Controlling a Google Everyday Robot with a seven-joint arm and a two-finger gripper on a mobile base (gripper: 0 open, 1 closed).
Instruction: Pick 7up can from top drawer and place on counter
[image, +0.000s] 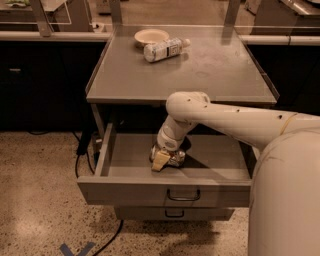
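while the top drawer (165, 192) stands pulled open below the counter (210, 75), the gripper (162, 159) reaches down into its middle, right against the 7up can (176, 158) on the drawer floor; whether it has closed on the can i cannot tell. a bowl (151, 36) and a plastic bottle (165, 50) sit touching at the counter's far side.

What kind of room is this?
Probably a robot test lab set up like a kitchen: a metal counter with a bowl and bottle, a speckled floor, and a robot's gripper down in the open top drawer by a can.
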